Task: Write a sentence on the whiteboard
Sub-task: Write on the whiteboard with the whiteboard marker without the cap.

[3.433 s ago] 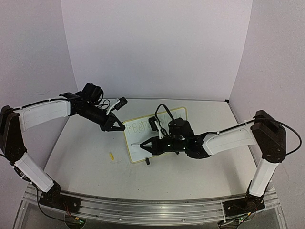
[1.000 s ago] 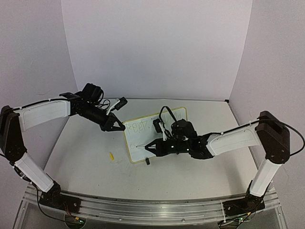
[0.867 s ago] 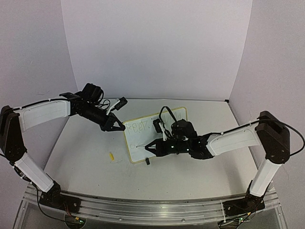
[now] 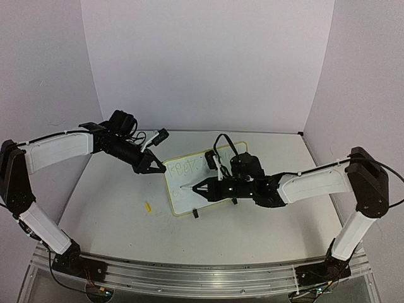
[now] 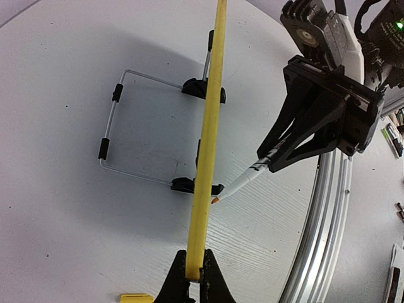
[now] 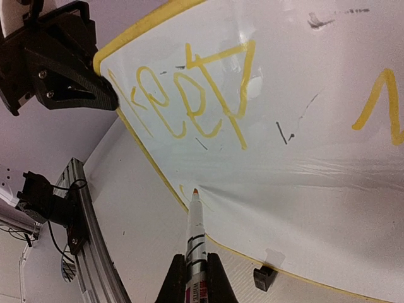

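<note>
The whiteboard (image 4: 191, 202) stands tilted mid-table on black clip feet (image 6: 264, 276), its yellow rim (image 5: 208, 151) seen edge-on in the left wrist view. My left gripper (image 4: 158, 168) (image 5: 194, 278) is shut on the rim at the board's upper left corner. My right gripper (image 4: 203, 188) (image 6: 196, 268) is shut on a white marker (image 6: 195, 224). The marker's orange tip rests at the board's lower left, next to a short yellow stroke. The sentence (image 6: 189, 95) (image 4: 188, 166) shows as yellow letters along the top, with another stroke (image 6: 379, 107) further right.
A small yellow cap (image 4: 147, 206) (image 5: 136, 297) lies on the table left of the board. A wire stand (image 5: 120, 126) props the board from behind. A metal rail (image 4: 189, 273) runs along the near edge. Walls enclose the table on three sides.
My right gripper has carried the marker slightly up the board, its tip still at the lower left. The left gripper and the board have not moved.
</note>
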